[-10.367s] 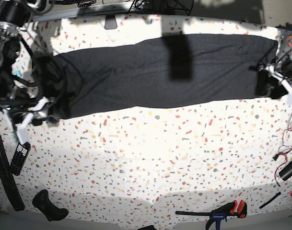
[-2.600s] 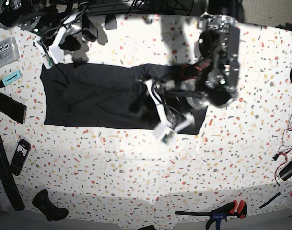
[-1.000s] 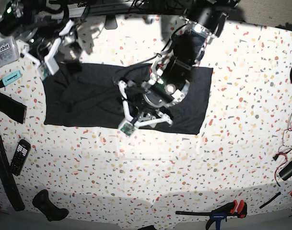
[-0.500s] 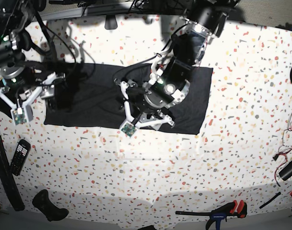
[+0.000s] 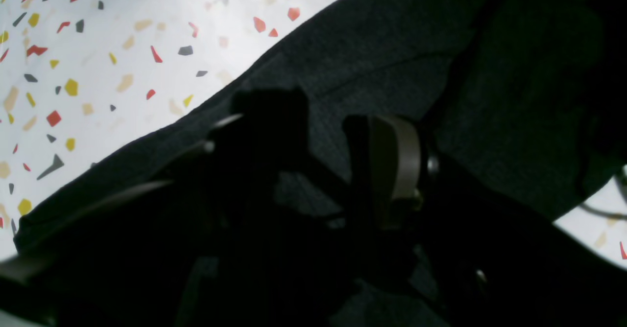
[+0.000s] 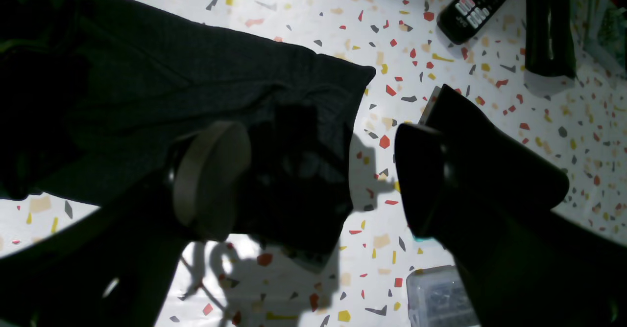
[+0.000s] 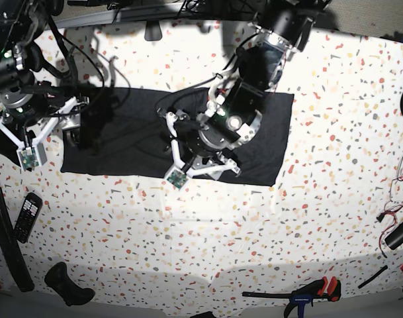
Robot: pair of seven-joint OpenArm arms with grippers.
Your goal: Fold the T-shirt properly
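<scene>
While the T-shirt (image 7: 135, 132) lies folded into a dark strip at the table's (image 7: 254, 232) 11 o'clock, the left gripper (image 5: 323, 155) hovers over its middle, jaws spread and empty. At its 9 o'clock end, the right gripper (image 6: 323, 170) gapes wide, holding nothing.

Your right pincer (image 6: 318, 170) stands wide open over the speckled worktop (image 6: 416, 38), its beige pad (image 6: 208, 180) over the T-shirt (image 6: 171, 92) corner and the dark finger off the cloth. A remote control (image 6: 477, 4) lies at the top, a clear plastic box (image 6: 436, 297) below.
</scene>
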